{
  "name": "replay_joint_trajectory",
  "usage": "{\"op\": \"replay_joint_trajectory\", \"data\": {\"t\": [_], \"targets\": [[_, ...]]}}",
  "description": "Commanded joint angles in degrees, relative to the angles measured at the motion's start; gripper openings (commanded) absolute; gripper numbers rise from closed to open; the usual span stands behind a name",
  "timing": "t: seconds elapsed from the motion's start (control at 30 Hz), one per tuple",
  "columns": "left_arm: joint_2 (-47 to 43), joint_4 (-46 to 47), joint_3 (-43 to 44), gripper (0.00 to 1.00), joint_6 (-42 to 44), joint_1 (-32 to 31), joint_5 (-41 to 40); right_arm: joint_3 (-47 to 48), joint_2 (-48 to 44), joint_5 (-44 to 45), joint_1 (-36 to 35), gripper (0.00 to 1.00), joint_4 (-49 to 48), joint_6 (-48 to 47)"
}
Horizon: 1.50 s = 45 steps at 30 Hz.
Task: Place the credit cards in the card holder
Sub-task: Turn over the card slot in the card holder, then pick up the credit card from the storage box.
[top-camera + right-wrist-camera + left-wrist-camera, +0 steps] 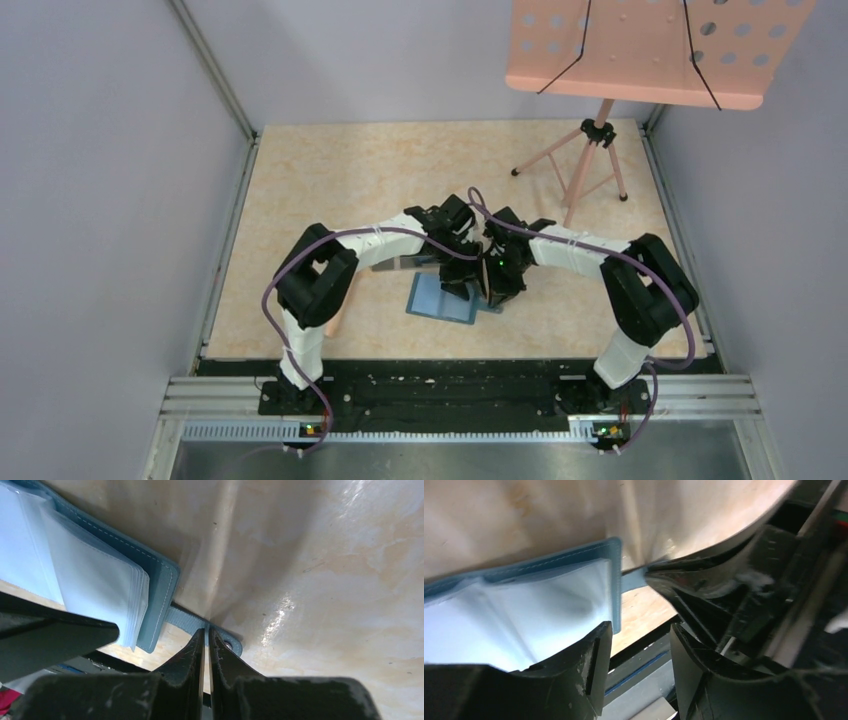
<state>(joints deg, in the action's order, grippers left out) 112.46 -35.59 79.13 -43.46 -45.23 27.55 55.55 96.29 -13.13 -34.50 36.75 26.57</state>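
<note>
Beige marbled counter (330, 180), grey walls on three sides. Nearest me, both arm bases sit on the black rail (450, 385). The arms bend inward and meet mid-counter.

Left gripper (639, 630): jaws apart, and I see nothing between them. One finger sits just beside the open edge of the card holder (440, 298).

Right gripper (206, 630): jaws together, pinched on the holder's strap (182, 617), right next to the snap button (229, 644). My left wrist view shows the same pinch from the other side.

The card holder lies open on the counter, nearer the front edge, under both wrists. Its clear sleeves (95, 580) are fanned and face up, with the teal cover underneath. The strap sticks out toward the right arm.

Far right, a pink music stand (640, 50) stands on a tripod, well apart from the work.
</note>
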Motion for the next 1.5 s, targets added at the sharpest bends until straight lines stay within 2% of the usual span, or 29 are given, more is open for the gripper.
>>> {"op": "replay_joint_trajectory", "data": {"t": [0.0, 0.17, 0.3, 0.4, 0.43, 0.5, 0.57, 0.67, 0.77, 0.97, 1.17, 1.3, 1.33, 1.47], "targets": [[-3.0, 10.4, -0.2, 0.52, 0.6, 1.0, 4.9, 2.9, -1.4, -1.7, 1.0, 0.07, -1.7, -1.7], [-9.2, 17.6, -4.2, 0.53, -1.2, 5.5, 4.3, 7.3, -1.4, -3.0, 2.0, 0.07, -1.7, -3.2], [-14.7, 24.9, -9.7, 0.53, -4.2, 11.0, 5.0, 10.9, -0.2, -3.9, 3.0, 0.08, -1.7, -4.1], [-17.7, 27.0, -12.4, 0.53, -5.1, 15.4, 5.1, 13.5, 1.5, -5.1, 3.9, 0.1, -1.7, -4.7], [-18.6, 25.5, -12.6, 0.52, -5.1, 19.0, 4.7, 16.0, 3.3, -6.2, 4.5, 0.11, -1.7, -5.2], [-18.3, 20.8, -11.3, 0.51, -4.2, 21.7, 3.2, 18.7, 5.4, -7.6, 5.0, 0.15, -1.5, -5.6], [-16.8, 14.9, -8.9, 0.5, -1.7, 23.7, 0.7, 21.5, 7.5, -8.7, 5.1, 0.23, -1.3, -5.9], [-13.3, 5.3, -3.6, 0.48, 2.8, 25.1, -3.4, 25.7, 10.8, -10.3, 5.2, 0.38, -0.9, -6.2], [-9.0, -2.8, 2.1, 0.47, 6.8, 25.1, -7.6, 29.8, 14.0, -12.7, 5.2, 0.45, -0.8, -6.1], [-1.8, -6.1, 6.8, 0.44, 8.9, 25.1, -7.6, 34.8, 20.1, -16.9, 5.2, 0.53, -0.8, -5.8], [3.1, -5.7, 9.4, 0.38, 9.3, 23.9, -6.8, 36.6, 23.4, -18.5, 5.3, 0.5, -0.4, -5.6], [5.3, -5.4, 10.4, 0.37, 9.7, 22.3, -7.1, 37.6, 25.5, -19.9, 5.3, 0.39, 0.3, -5.5], [5.8, -5.4, 10.5, 0.37, 9.7, 21.8, -7.2, 38.4, 26.1, -20.0, 5.3, 0.33, 0.8, -5.7], [7.5, -5.9, 10.8, 0.34, 10.5, 20.5, -7.8, 38.9, 26.8, -21.1, 5.4, 0.24, 1.5, -6.1]]}}
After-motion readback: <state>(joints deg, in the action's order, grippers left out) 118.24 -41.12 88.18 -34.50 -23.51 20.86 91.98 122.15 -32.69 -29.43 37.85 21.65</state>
